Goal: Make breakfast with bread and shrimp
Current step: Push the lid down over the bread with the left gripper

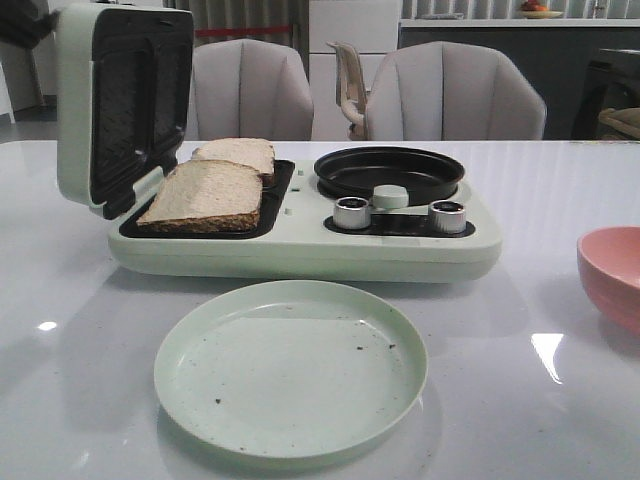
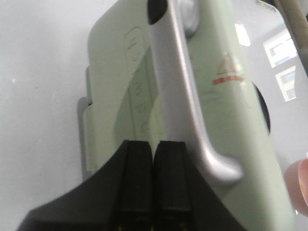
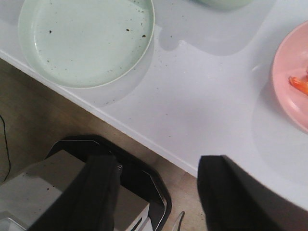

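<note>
Clearly the bread point(image 1: 205, 194), two soft, light slices lying in the open sandwich maker point(image 1: 300, 225) at far left, should be pinched gently by a crust edge, while the left hand point(image 2: 153, 159) is closed on the lid's handle and the right hand point(image 3: 156, 192) gapes wide, holding nothing.

A pale mint-green breakfast maker point(image 1: 300, 245) sits on a glossy white desk point(image 1: 80, 350). Its raised lid point(image 1: 120, 100) is mint green outside, with a black ridged grill plate inside and a silver handle point(image 2: 185, 91) on the outer face, beside a small red warning triangle. Two slices of bread point(image 1: 210, 190) are pale tan with brown crusts. The round pan point(image 1: 390, 172) is black; the two knobs point(image 1: 352, 212) are shiny silver. The plate point(image 1: 290, 365) is mint green, dotted with dark crumbs. The bowl point(image 1: 615, 275) is pink, holding an orange shrimp point(image 3: 299, 84). Both grippers, left gripper point(image 2: 153, 183) and right gripper point(image 3: 159, 192), are black.
</note>
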Controlling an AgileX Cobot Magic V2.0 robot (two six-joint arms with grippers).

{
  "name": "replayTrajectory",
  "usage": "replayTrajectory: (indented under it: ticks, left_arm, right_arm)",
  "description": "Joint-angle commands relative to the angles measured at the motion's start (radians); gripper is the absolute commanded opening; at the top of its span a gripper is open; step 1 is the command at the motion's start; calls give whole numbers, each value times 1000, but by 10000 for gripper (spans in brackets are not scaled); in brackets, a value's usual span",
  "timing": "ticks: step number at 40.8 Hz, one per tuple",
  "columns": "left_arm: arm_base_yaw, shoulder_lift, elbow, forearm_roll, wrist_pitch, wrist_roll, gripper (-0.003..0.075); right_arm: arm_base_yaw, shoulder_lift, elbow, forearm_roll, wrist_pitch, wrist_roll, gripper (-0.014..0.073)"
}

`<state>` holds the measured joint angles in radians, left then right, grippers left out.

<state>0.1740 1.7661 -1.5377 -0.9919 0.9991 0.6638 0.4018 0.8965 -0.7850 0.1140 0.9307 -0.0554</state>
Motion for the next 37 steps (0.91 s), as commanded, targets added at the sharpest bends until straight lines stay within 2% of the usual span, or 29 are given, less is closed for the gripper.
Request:
replayTrajectory:
  ticks: [1, 7, 15, 26, 30, 34, 37]
  left_arm:
    - [-39, -106, -16, -74, 13, 37, 101]
    - [-115, -163, 20, -53, 14, 39, 102]
    - [-230, -292, 114, 175, -81, -13, 104]
    - [-489, -511, 343, 294, -126, -27, 104]
    - [-586, -588, 409, 438, -118, -159, 104]
    - [-681, -669, 465, 705, -115, -387, 104]
    - [-737, -741, 507, 850, -115, -529, 104]
  right_arm:
    - [-3, -13, -23, 4, -41, 2, 472]
    - [-3, -13, -23, 4, -41, 2, 472]
    - [-3, -13, -23, 4, -41, 2, 472]
    - [-3, -13, -23, 4, -41, 2, 472]
    - [-3, -13, -23, 4, -42, 2, 472]
    - [-3, -13, -23, 4, -42, 2, 472]
    - [-3, -13, -23, 4, -42, 2, 472]
